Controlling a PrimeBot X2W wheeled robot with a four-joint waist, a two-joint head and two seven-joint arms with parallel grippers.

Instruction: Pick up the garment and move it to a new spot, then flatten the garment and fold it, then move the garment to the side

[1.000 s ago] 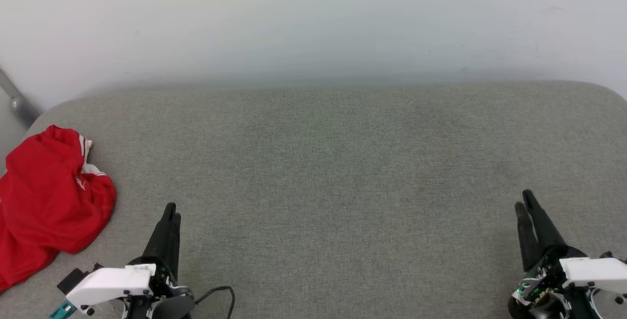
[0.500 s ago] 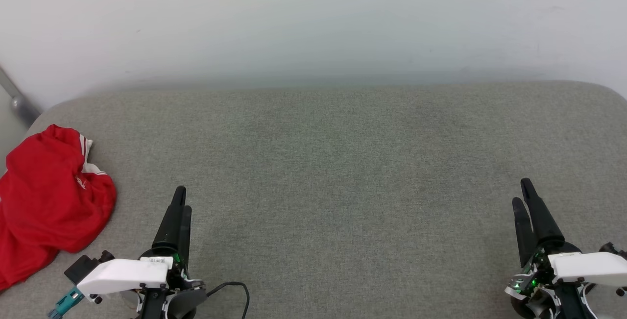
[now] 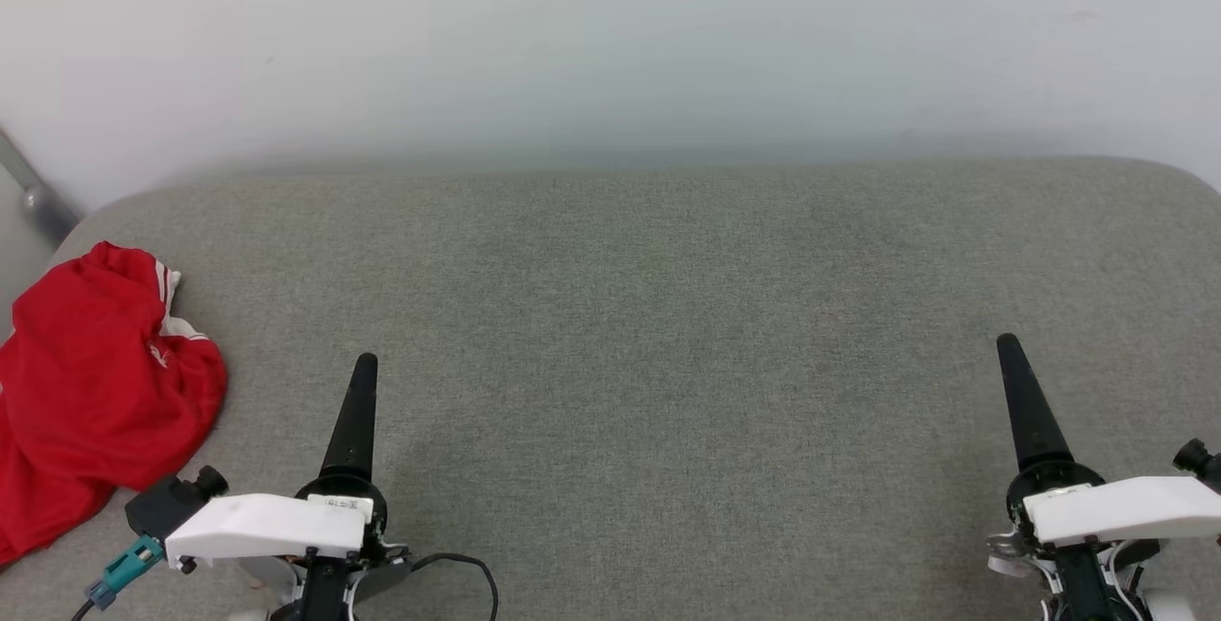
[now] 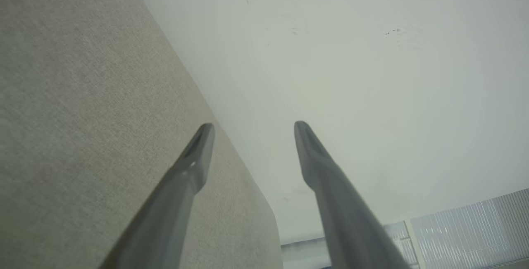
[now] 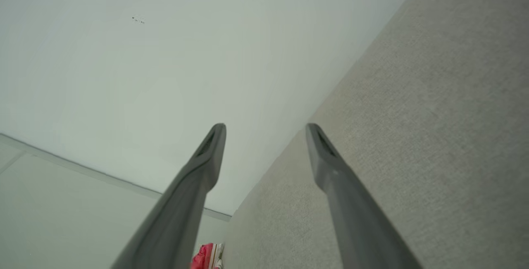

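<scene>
At far left of the grey fabric surface (image 3: 668, 335), hard against its rounded corner: the garment (image 3: 95, 392), dumped in a crumpled heap, not spread, not folded. Mostly plain red cloth, deep creases, bulging at the near-right side. White strip with red striping pokes out along its upper right edge, plus a small white mark mid-heap. Its left side runs off the head view, so I can't tell the full outline. Right wrist view catches a sliver of the same red-and-white cloth (image 5: 204, 257) at the bottom edge. Left gripper (image 3: 363, 368) sits low, just right of the heap, not touching it, fingers pointing away toward the wall (image 3: 610, 30). Edge-on from the head, but the left wrist view shows that gripper (image 4: 253, 127) spread wide, holding nothing, one finger over fabric surface, one against wall. Right gripper (image 3: 1006, 346) is well apart, at the far right of the surface. Its wrist view shows that gripper (image 5: 265, 127) likewise spread wide and holding nothing. Teal connector (image 3: 119, 578) hangs off the left wrist, near the heap's lower edge.
</scene>
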